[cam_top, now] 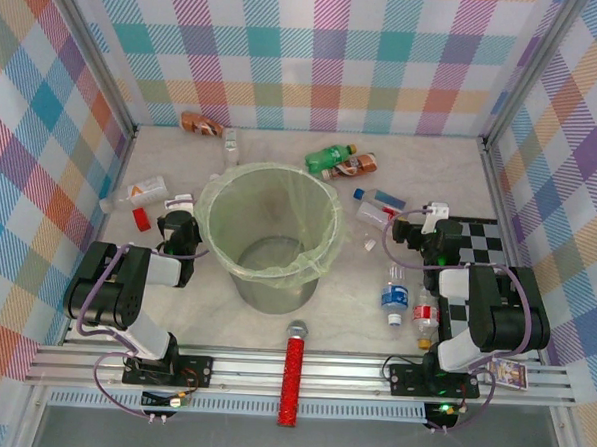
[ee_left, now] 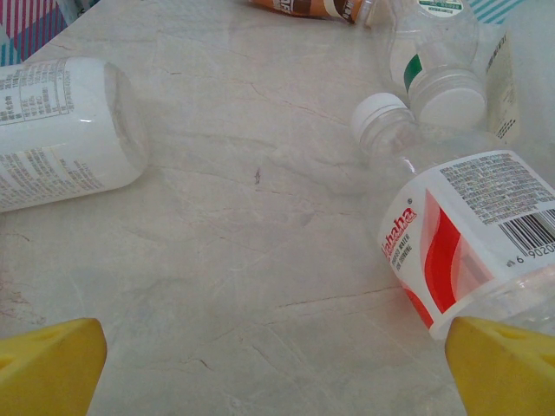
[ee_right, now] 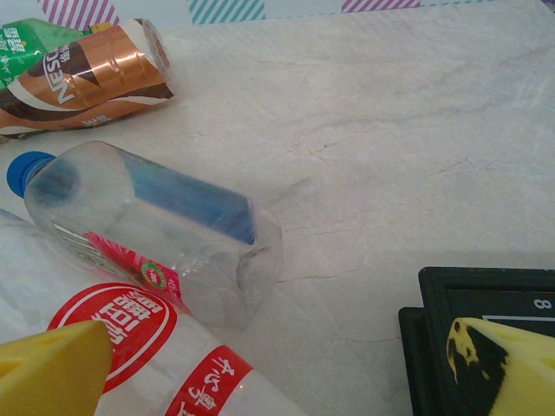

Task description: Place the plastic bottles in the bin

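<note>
Red stick: lies on the rail in front of the bin, nearest of all. It is no bottle, so it probably stays put.
Near bottles: a blue-banded bottle and a red-banded bottle lie to the near right of the bin, beside the right arm's base.
Left claw: spread wide and empty, low over the bench just left of the bin. It is not yet lined up for a pick.
Left targets: a white-labelled bottle and a red-and-white bottle lie on their sides left of the bin, one to either side of that claw's line.
Right claw: spread wide and empty, just right of the bin, one finger over the checkered board.
Right targets: a blue-capped bottle lies beside a red-badged bottle, right of the bin.
Bin: stands upright between the arms, seemingly so that either can reach it. No bottle shows inside.
Far bottles: a green bottle and a brown bottle lie together beyond the bin.
</note>
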